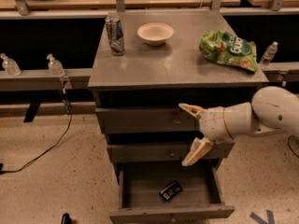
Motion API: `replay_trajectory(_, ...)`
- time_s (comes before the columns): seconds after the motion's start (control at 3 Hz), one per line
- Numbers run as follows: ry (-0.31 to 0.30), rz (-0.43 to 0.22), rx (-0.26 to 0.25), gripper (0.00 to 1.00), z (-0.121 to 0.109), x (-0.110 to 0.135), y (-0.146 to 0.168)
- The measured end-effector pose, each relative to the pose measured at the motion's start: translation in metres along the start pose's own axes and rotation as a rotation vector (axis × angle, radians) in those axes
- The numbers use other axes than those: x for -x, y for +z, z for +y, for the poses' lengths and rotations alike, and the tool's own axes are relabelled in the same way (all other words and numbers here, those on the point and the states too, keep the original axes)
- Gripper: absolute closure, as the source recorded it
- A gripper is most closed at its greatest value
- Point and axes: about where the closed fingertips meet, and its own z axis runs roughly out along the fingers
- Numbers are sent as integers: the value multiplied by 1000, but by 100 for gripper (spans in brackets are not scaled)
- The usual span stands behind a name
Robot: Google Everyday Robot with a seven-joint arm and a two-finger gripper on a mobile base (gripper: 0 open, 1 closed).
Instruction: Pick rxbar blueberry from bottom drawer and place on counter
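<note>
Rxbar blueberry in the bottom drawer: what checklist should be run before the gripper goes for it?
1. Bottom drawer pulled open: ok.
2. Rxbar blueberry exposed, lying flat on the drawer floor: ok.
3. Gripper fingers spread, holding nothing: ok.
4. Gripper down at the bar: not ok; it hangs before the two upper drawer fronts.
5. Bare counter in front of can, bowl and chip bag: ok.

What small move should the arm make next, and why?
Probably lower the open cream two-finger gripper into the open grey wooden bottom drawer, toward the small dark shiny-wrapped bar: the gripper hangs above the drawer, holding nothing, and the bar lies on the drawer floor.
</note>
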Motion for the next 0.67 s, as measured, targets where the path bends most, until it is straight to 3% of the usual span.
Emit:
replay_trajectory(0.33,-10,-71,21,0,5,-24,22)
replay_trajectory(0.67,-10,-71,21,0,5,-24,22)
